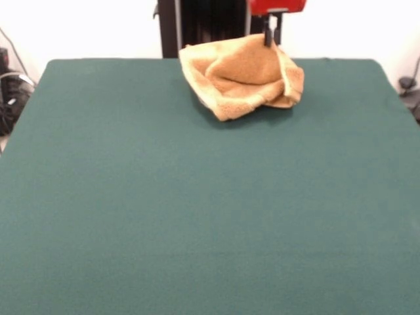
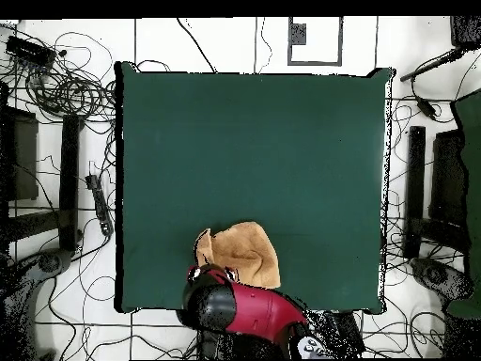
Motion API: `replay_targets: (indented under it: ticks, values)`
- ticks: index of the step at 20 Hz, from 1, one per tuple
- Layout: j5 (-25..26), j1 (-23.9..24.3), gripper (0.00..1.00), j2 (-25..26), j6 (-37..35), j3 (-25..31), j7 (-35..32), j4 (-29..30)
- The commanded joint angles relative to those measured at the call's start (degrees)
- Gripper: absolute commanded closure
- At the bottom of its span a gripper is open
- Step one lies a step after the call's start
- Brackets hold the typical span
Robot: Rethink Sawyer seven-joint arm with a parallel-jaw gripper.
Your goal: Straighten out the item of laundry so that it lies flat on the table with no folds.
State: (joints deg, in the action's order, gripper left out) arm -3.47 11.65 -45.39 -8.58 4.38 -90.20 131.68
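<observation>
Towel [image 1: 241,76] sits bunched at tabletop [image 1: 197,216] edge nearest robot base, gripper [image 1: 272,36] clamped on its top fold w/ cloth lifted: you should drag toward centre, slow & low.

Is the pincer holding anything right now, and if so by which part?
The pincer grips the crumpled golden-orange terry-cloth towel at its top edge, on the side nearest the robot; the rest hangs bunched onto the dark green table.
</observation>
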Motion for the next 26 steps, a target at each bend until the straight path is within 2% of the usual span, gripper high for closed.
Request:
replay_targets:
  ticks: [1,9,23,26]
  values:
    - [-5.61,-1.89,1.0,-0.97,2.07,3.97,-18.59,6.21]
    - [-7.15,-3.19,1.0,-0.92,5.41,3.97,-19.59,8.11]
    - [-10.35,-5.32,1.0,-4.3,2.37,2.83,-19.67,10.37]
    - [-10.3,-5.2,1.0,-3.75,2.77,2.8,-19.44,10.06]
